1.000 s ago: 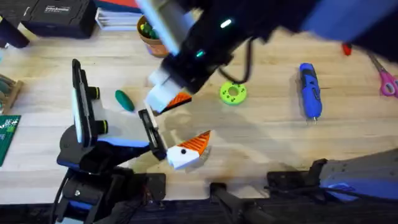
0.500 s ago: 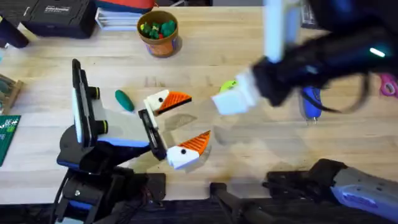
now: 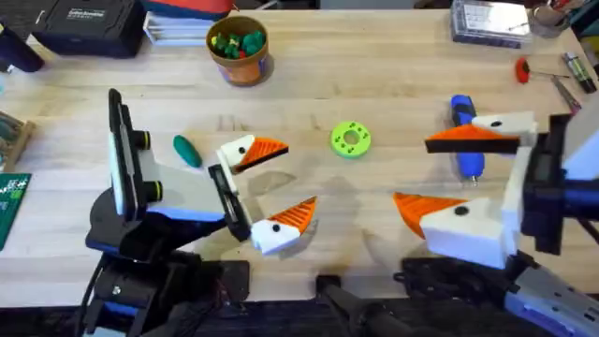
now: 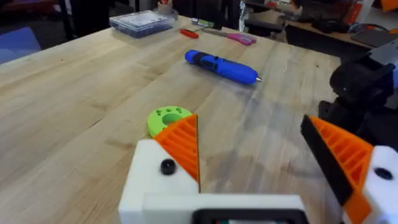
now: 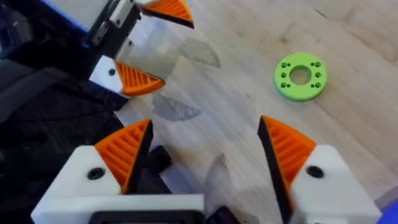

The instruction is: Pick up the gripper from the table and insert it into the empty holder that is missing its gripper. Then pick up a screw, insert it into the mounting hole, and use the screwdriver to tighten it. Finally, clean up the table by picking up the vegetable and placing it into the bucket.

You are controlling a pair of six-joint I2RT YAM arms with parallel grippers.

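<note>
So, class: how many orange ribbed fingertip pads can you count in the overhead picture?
4. Two on the left end effector: one upper pad, one lower pad. Two on the right end effector: one by the screwdriver, one nearer the table's front edge.

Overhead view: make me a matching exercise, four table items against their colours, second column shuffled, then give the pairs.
Things:
1. pen-shaped electric screwdriver
2. small smooth oval toy vegetable
3. round plastic bucket
4. flat round disc with holes

Colours:
A. bright green
B. orange-brown
C. bright blue
D. dark green

Pairs: 1-C, 2-D, 3-B, 4-A
</note>
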